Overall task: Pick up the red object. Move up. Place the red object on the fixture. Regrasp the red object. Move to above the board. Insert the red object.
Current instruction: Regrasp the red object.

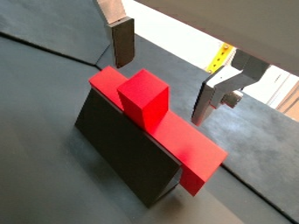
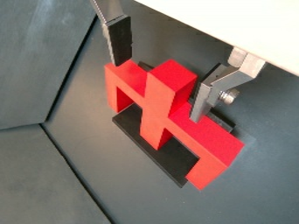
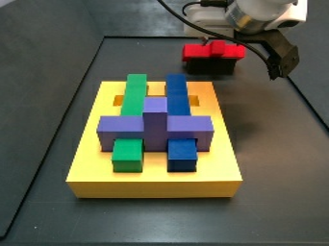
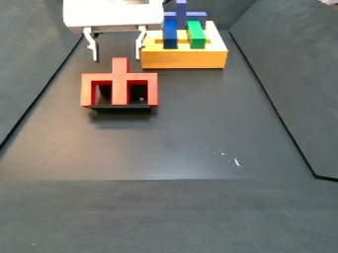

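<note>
The red object (image 1: pixel 152 114) lies on the black fixture (image 1: pixel 117 153), its wide bar across the top and its stem pointing up. It also shows in the other wrist view (image 2: pixel 163 109) and in both side views (image 3: pixel 214 50) (image 4: pixel 122 87). My gripper (image 1: pixel 163 83) is open and holds nothing. Its fingers stand a little above the piece, one on each side of the stem, apart from it. In the side views the gripper (image 4: pixel 115 44) (image 3: pixel 251 43) hovers over the fixture (image 4: pixel 122 107). The yellow board (image 3: pixel 90 154) bears green, blue and purple blocks.
The board (image 4: pixel 185 57) sits beside the fixture on the dark floor. A raised dark rim (image 3: pixel 309 106) runs round the work area. A yellow strip (image 1: pixel 218 58) shows past the floor's edge.
</note>
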Available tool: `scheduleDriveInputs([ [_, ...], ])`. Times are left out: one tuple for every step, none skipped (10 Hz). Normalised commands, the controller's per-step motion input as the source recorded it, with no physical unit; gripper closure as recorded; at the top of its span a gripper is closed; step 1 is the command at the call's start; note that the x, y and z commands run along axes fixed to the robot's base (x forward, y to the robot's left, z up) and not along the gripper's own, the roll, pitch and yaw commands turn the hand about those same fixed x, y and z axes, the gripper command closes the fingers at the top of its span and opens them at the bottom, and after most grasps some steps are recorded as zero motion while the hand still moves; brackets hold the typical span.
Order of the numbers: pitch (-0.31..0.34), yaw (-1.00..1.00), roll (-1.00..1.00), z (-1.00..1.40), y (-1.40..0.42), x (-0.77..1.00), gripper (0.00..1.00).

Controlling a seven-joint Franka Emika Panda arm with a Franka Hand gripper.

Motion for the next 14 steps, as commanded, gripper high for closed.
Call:
scheduleDriveInputs([
  [-0.229,0.06,-0.21,-0.29,0.18,-0.12,0.0],
  [-0.251,0.05,-0.21,-0.25,0.1,-0.15,0.0],
  [-0.017,0.0,0.0,-0.13,0.0,-0.09,0.0],
  [0.0,-0.02,0.19,-0.11,-0.03,-0.06,0.0],
  [0.134,-0.17,0.35,-0.06,-0.07,0.0,0.0],
  [0.146,-0.23,0.34,-0.06,-0.03,0.0,0.0],
  [0.134,-0.22,0.3,-0.04,0.0,0.0,0.0],
  [0.086,-0.17,0.2,0.0,0.0,0.0,0.0],
  [0.074,-0.09,0.12,0.0,0.0,0.0,0.0],
  [0.0,0.0,0.0,0.0,0.0,0.0,0.0],
  [0.0,0.0,0.0,0.0,0.0,0.0,1.0],
  [0.0,0.0,0.0,0.0,0.0,0.0,1.0],
  [0.0,0.0,0.0,0.0,0.0,0.0,1.0],
  [0.0,0.0,0.0,0.0,0.0,0.0,1.0],
])
